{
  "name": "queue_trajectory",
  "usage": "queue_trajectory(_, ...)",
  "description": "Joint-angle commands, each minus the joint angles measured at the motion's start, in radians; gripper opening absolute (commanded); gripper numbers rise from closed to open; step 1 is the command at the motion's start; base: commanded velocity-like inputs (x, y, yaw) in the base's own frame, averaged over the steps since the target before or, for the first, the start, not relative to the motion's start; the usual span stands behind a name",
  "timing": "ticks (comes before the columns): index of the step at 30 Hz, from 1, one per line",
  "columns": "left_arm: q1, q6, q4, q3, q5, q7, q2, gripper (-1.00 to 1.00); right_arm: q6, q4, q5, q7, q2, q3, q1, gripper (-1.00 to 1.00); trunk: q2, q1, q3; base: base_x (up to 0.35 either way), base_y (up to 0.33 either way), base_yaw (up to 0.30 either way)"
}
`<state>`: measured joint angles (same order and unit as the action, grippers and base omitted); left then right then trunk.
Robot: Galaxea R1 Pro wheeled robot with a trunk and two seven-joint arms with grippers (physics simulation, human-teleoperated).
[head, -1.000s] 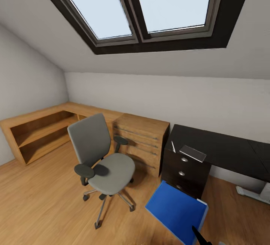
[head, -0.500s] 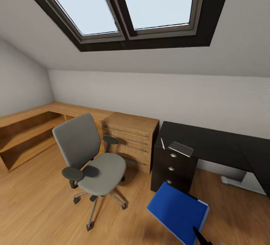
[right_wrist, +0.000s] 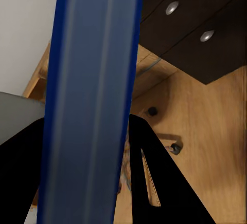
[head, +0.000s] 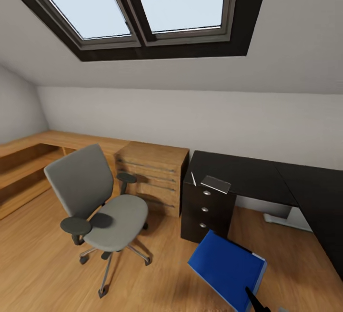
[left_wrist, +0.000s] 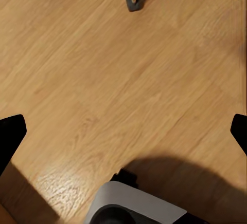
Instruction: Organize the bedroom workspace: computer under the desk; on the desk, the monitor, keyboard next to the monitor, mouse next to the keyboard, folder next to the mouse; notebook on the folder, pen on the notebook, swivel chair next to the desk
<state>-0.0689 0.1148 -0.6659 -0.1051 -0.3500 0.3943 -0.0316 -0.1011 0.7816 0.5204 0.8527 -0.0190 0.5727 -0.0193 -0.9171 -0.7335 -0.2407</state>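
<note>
The folder is held clamped between the right gripper fingers, off the swivel chair. The view has swung rightward — more of the desk is shown, so delivery is judged underway. The left gripper fingers are spread wide.

The view has swung right, apparently; more of the desk now shows.

Blue folder held tilted above floor, near black desk.
</note>
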Motion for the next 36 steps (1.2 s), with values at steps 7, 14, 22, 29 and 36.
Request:
queue_trajectory(7, 0.0, 0.016, -0.001, -0.005, -0.011, 0.006, 0.001, 1.0, -0.004, 0.001, 0.006, 0.005, -0.001, 0.004, -0.001, -1.0, -0.001, 0.0, -0.01, 0.007, -0.006, -0.208)
queue_trajectory(14, 0.0, 0.043, 0.001, -0.005, -0.01, 0.006, 0.001, 1.0, 0.021, -0.001, 0.004, 0.005, 0.001, 0.004, -0.001, -1.0, -0.001, 0.0, -0.018, 0.226, -0.137, -0.21)
queue_trajectory(22, 0.0, 0.045, 0.003, -0.005, -0.009, 0.005, 0.0, 1.0, 0.032, -0.004, 0.003, 0.005, 0.001, 0.003, -0.001, -1.0, -0.001, 0.0, -0.025, 0.253, -0.197, -0.237)
queue_trajectory(29, 0.0, 0.048, 0.003, -0.005, -0.01, 0.006, 0.002, 1.0, 0.032, -0.004, -0.002, 0.005, 0.001, 0.001, -0.001, -1.0, -0.001, 0.0, -0.026, 0.047, -0.045, -0.282)
queue_trajectory(36, 0.0, 0.048, 0.003, -0.005, -0.011, 0.006, 0.002, 1.0, 0.031, -0.004, -0.004, 0.01, 0.002, -0.002, -0.001, -1.0, 0.041, 0.023, -0.007, 0.003, -0.003, -0.211)
